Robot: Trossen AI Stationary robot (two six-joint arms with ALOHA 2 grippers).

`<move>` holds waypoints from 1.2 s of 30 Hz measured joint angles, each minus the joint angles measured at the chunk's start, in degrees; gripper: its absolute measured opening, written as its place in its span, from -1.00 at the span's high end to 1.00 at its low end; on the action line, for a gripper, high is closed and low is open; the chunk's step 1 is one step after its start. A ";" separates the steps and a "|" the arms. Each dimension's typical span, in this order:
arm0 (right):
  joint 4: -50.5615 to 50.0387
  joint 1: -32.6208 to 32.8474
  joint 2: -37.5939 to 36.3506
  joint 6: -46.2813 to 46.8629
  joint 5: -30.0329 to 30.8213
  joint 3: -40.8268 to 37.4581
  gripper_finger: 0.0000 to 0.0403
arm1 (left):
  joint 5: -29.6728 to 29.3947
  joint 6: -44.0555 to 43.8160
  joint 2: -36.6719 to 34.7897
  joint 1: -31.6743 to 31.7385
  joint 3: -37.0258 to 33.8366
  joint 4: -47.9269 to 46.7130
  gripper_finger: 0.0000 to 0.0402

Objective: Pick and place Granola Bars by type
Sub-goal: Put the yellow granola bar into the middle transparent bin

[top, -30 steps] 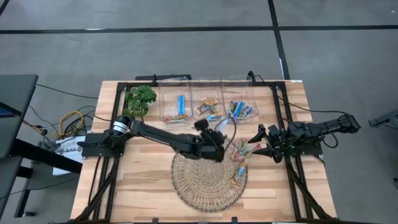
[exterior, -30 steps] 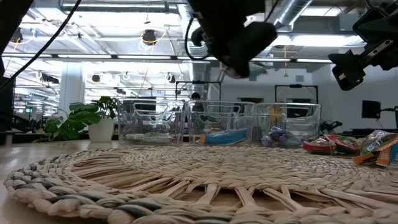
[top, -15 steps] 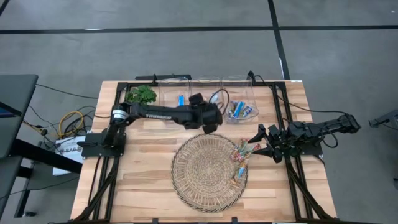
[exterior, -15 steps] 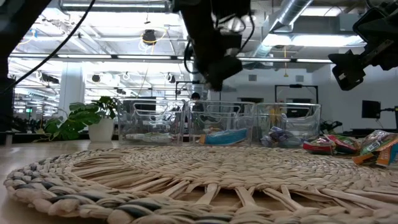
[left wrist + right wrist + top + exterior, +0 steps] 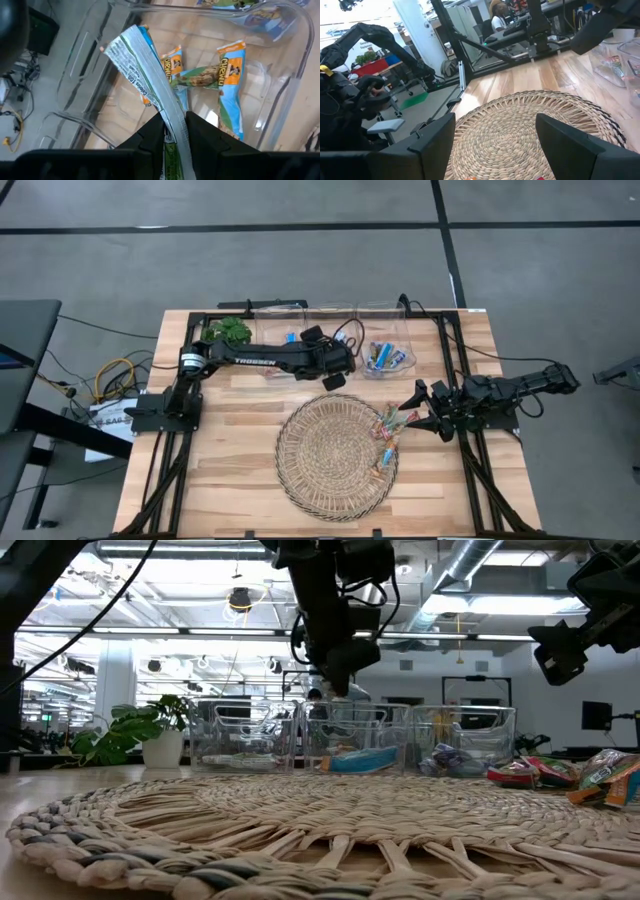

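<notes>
My left gripper (image 5: pixel 336 372) hangs over the middle clear bin (image 5: pixel 350 735) at the table's far side, shut on a blue, white and green granola bar (image 5: pixel 145 75). That bin (image 5: pixel 280 95) holds a few orange-and-blue bars (image 5: pixel 230 85). More granola bars lie in a loose pile (image 5: pixel 390 432) on the right part of the woven mat (image 5: pixel 330 460). My right gripper (image 5: pixel 425 412) waits open at the table's right side, beside that pile, with nothing between its fingers (image 5: pixel 432 145). My left gripper pinches one end of the granola bar's wrapper (image 5: pixel 172 117) between its two fingers. The fingers slant down toward the far edge, and the bar sticks out forward beyond them. It hangs clear above the bin, touching nothing else.
Three clear bins stand in a row at the far edge: the left one (image 5: pixel 285 345) with a blue bar, the right one (image 5: pixel 385 357) with several bars. A potted green plant (image 5: pixel 228 332) stands left of them. Black frame rails (image 5: pixel 462 370) run along the sides.
My left gripper has swung from over the mat's far right part toward the table's far edge, carrying the bar, and now holds still above the middle bin. The bar stays lifted clear in the fingers.
</notes>
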 joint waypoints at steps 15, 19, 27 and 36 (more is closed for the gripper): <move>0.00 0.01 0.00 0.01 -0.02 0.00 -0.34 | -0.47 0.24 0.02 -0.02 0.00 -0.43 0.00; 0.00 0.01 0.00 0.01 -0.01 0.00 -0.34 | -0.79 0.11 0.04 -0.10 -0.02 -0.99 -0.07; 0.00 0.01 0.00 0.01 0.00 -0.01 -0.34 | -6.11 1.12 -0.22 -2.72 -0.04 -1.34 -0.09; 0.07 0.01 0.00 0.01 0.00 -0.02 -0.34 | -6.55 1.29 -2.51 -10.15 -0.04 0.44 -0.09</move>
